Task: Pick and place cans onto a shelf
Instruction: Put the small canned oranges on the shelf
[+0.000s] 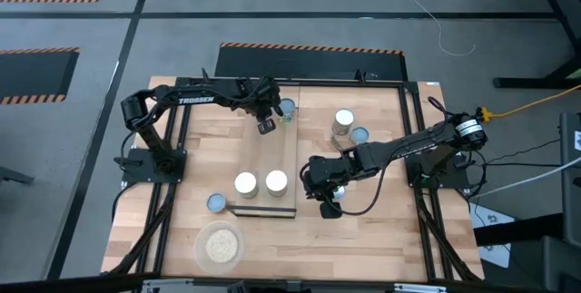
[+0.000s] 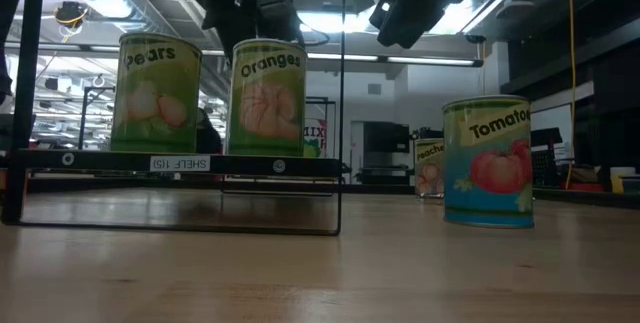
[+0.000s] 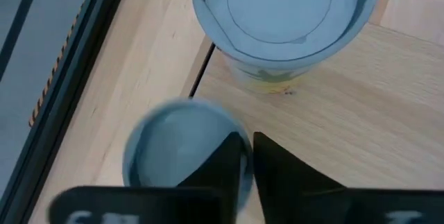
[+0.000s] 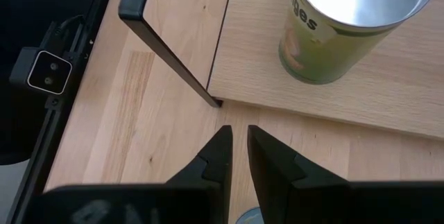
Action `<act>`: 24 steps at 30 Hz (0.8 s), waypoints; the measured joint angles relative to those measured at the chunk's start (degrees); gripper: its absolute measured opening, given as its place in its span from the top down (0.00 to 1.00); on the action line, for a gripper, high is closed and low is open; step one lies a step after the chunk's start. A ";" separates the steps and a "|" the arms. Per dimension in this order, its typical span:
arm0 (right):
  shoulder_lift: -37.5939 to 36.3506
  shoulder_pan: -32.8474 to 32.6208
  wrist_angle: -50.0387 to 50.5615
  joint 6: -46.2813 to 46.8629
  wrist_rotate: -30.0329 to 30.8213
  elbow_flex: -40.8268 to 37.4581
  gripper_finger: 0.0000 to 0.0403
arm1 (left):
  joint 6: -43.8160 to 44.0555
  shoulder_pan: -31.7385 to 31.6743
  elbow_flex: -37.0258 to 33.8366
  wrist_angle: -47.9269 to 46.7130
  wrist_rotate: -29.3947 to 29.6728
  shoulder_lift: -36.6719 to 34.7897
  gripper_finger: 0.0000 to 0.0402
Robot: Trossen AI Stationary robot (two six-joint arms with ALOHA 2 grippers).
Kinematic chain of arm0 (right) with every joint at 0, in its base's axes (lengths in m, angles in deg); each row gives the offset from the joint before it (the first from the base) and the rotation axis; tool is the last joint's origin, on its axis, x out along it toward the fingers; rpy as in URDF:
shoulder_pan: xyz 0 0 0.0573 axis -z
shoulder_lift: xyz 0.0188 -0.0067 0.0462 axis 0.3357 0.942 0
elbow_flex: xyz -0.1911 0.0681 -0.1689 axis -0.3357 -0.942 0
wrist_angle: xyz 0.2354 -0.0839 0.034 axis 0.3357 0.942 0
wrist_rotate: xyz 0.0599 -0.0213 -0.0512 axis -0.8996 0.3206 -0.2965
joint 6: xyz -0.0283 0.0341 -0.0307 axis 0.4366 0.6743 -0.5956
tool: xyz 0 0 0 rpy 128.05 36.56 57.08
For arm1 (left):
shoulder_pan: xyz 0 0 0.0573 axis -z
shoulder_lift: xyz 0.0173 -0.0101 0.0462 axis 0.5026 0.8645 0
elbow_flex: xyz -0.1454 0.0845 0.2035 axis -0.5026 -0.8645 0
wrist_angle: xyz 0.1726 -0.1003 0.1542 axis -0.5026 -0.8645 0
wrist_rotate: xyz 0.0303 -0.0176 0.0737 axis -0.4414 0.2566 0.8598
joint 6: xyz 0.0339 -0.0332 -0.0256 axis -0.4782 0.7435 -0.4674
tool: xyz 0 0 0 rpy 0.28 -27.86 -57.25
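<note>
The shelf (image 1: 277,152) is a pale board raised on a dark frame at mid-table. Two cans (image 1: 245,182) (image 1: 275,181) stand on its near end, labelled Pears (image 2: 155,93) and Oranges (image 2: 268,98). A blue-grey-topped can (image 3: 284,16) stands on its far end. My left gripper (image 3: 246,158) is just short of that can, at the shelf's left edge, shut on another blue-topped can (image 3: 173,154). My right gripper (image 4: 238,141) hovers open by a narrow gap over the table, off the shelf's near right corner. My left gripper has the blue-topped can's rim (image 3: 232,123) in the narrow gap between its fingers. One finger (image 3: 218,165) lies over the top and the other is outside the wall. The fingers slant down from above. What the can's base stands on is hidden.
One can (image 1: 216,203) stands on the table left of the shelf's near end, and a round dish of grains (image 1: 221,243) sits nearer the front. At the right are a cream-topped can (image 1: 343,121) and a blue-topped can (image 1: 359,135). The shelf's dark leg (image 4: 166,50) is near my right gripper.
</note>
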 joint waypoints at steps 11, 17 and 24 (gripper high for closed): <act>0.00 0.00 0.05 0.02 -0.02 0.00 0.87 | -8.82 0.02 0.21 -6.11 -0.96 -0.45 0.99; 0.00 0.02 0.05 0.01 -0.01 0.00 0.87 | -14.04 0.00 0.11 -7.84 -4.86 -1.05 0.99; 0.00 0.02 0.09 -0.30 0.00 0.00 0.87 | -19.47 -0.16 -0.13 -11.06 -9.08 -5.11 0.99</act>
